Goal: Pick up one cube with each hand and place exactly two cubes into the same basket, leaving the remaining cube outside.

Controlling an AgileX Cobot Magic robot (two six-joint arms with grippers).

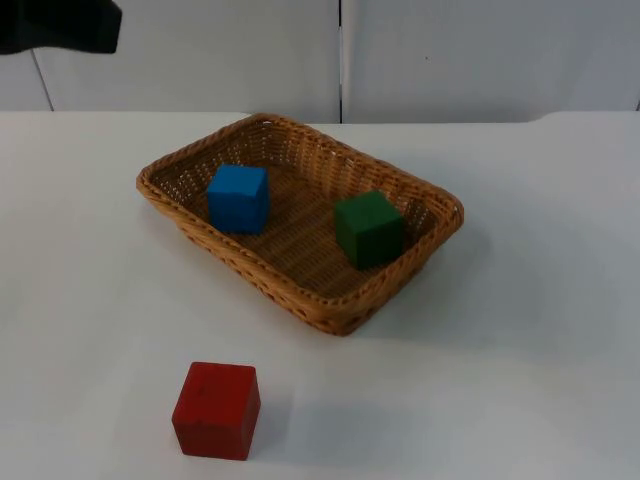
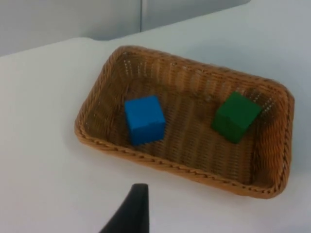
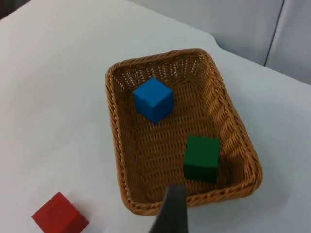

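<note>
Top view: white bench (image 1: 520, 300), wicker basket (image 1: 345, 318) at centre. Blue cube (image 1: 238, 198) inside basket, 9 o'clock end; green cube (image 1: 369, 228) inside, 3 o'clock end, cubes apart. Red cube (image 1: 216, 410) on bench outside basket, 7 o'clock of it. Left pincer (image 2: 132, 213), right pincer (image 3: 171, 211) above bench near basket; finger state of both: cannot tell.

Basket (image 1: 300, 270) mid-table, two cubes inside (left (image 1: 238, 198), right (image 1: 369, 228), well apart), third cube (image 1: 216, 410) outside, in front
</note>
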